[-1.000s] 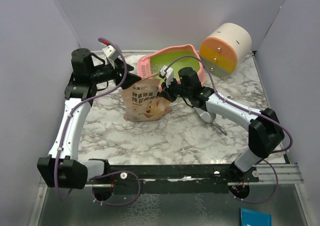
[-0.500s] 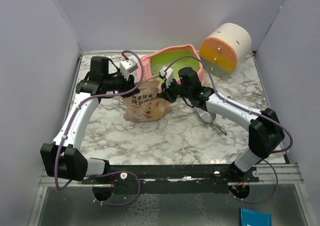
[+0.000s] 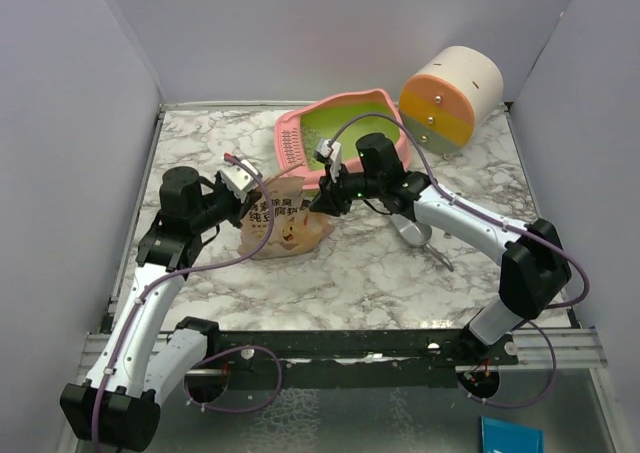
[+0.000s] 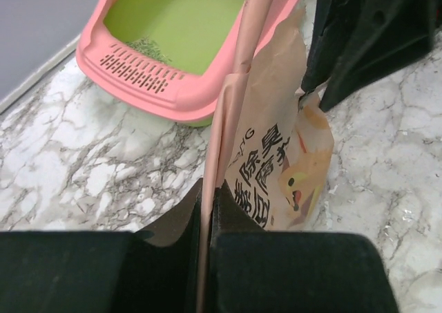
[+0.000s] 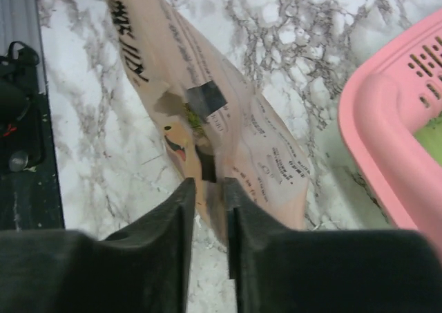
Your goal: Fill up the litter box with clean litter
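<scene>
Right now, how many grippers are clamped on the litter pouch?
1. The left gripper pinches the pouch at its left edge; the right gripper is opening at the opposite edge, nearer the litter box.

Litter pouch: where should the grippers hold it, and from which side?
Grip the litter pouch by its flattened upper edge, which looks thin enough to fit between two fingers. Come in from either end. The left gripper is shut on the left end and the right gripper is opening on the right.
</scene>
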Available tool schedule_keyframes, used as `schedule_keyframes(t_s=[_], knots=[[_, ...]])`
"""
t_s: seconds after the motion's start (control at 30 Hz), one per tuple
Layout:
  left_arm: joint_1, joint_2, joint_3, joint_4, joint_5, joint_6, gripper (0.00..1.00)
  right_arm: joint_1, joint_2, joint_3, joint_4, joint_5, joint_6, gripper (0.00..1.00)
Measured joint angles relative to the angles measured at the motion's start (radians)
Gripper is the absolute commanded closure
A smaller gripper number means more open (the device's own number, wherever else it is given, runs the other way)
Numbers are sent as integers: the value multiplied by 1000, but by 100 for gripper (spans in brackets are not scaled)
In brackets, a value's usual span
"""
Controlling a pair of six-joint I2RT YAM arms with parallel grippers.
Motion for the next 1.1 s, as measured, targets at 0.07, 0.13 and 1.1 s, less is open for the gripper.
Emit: schedule_keyframes(t_s=[0.07,0.13,1.1], knots=[[2,-11,-23,37,-2,0,100,-3,-9,2,-32,-40,-2,64],[3,-24,-56,87,1,2,100,-5,-18,4,-55,-54,-6,60],[8,7,-92,278,81,30,100,-80,119,291,-217,0,-69,59]])
